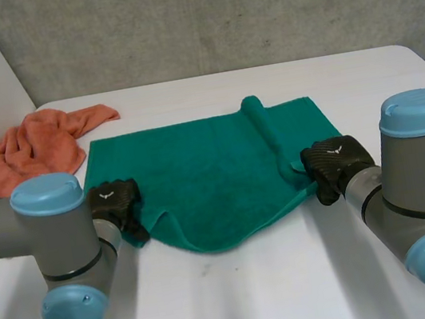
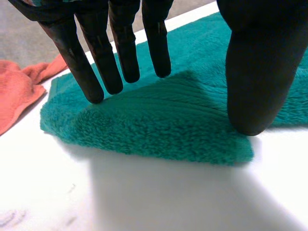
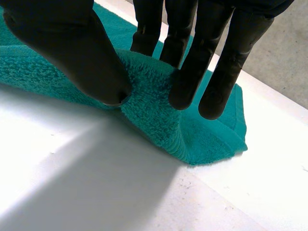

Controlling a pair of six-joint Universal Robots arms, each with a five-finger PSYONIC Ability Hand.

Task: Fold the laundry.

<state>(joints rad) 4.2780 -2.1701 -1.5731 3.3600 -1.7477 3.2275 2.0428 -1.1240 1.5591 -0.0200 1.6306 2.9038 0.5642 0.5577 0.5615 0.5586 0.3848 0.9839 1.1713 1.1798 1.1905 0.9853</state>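
My right hand (image 1: 334, 161) pinches a raised fold at the near right corner of the green towel (image 1: 206, 172) between thumb and fingers, while my left hand (image 1: 114, 204), fingers straight, rests on its near left corner, the towel spread across the white tabletop (image 1: 257, 290).

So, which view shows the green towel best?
The head view: it takes in the whole green towel. The left wrist view shows its corner under the left hand; the right wrist view its edge pinched by the right hand.
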